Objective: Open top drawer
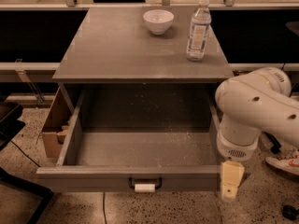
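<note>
Here the top drawer (84,180) stands open, the gripper (231,181) beside its front-right corner, grip state unclear.

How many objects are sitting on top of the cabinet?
2: a white bowl at back centre and a water bottle to its right. None look hidden. The gripper hangs at the front right corner of the open top drawer.

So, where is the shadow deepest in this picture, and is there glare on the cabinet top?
Camera view: darkest at the back of the open top drawer, under the cabinet top; the top itself has only a soft sheen, no hard glare; the gripper, beside the drawer's front right corner, is evenly lit.
</note>
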Tool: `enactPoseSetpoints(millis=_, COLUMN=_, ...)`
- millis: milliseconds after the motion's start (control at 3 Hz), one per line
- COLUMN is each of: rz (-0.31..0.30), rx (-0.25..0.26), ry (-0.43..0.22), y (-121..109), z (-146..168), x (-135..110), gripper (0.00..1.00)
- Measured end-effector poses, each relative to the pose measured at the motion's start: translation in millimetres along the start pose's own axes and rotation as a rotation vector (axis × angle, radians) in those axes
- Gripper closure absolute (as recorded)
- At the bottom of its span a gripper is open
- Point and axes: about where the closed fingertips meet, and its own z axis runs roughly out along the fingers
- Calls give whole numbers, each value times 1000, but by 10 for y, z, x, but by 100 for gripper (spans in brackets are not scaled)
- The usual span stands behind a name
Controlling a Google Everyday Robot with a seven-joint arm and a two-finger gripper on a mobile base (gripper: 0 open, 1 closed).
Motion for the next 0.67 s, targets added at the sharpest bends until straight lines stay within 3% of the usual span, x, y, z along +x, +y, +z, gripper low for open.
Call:
enactPoseSetpoints(millis=333, rz=14, rx=81, ry=5, y=66, z=-784, x=305, gripper=0)
enactPoseSetpoints(millis=667, rz=35, rx=151, ry=-4, y=160, z=-1329, x=534, gripper=0)
